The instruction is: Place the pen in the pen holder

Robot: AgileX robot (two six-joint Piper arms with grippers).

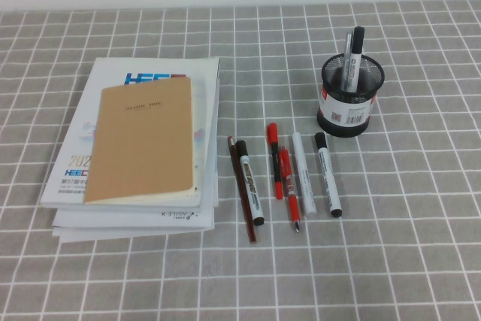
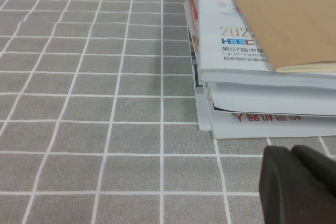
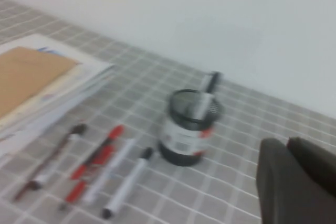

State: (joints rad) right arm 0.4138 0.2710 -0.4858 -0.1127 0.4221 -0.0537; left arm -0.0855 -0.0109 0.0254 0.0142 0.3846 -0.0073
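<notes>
The pen (image 1: 303,165), slim and pale grey, lies on the table in a row of pens, between a red pen (image 1: 288,186) and a white black-capped marker (image 1: 327,174). It also shows in the right wrist view (image 3: 107,170). The black mesh pen holder (image 1: 345,99) with a red-edged sticker stands behind the row; a black-capped marker (image 1: 355,49) and a slim grey stick stand in it. It also shows in the right wrist view (image 3: 185,129). My left gripper (image 2: 291,153) is shut and empty, low beside the book stack. My right gripper (image 3: 287,142) is shut and empty, well back from the holder. Neither gripper shows in the high view.
A stack of books (image 1: 143,148) with a tan notebook (image 1: 146,140) on top lies at the left. A dark pencil (image 1: 242,189), another black-capped marker (image 1: 249,182) and a red marker (image 1: 275,159) also lie in the row. A white wall runs along the back.
</notes>
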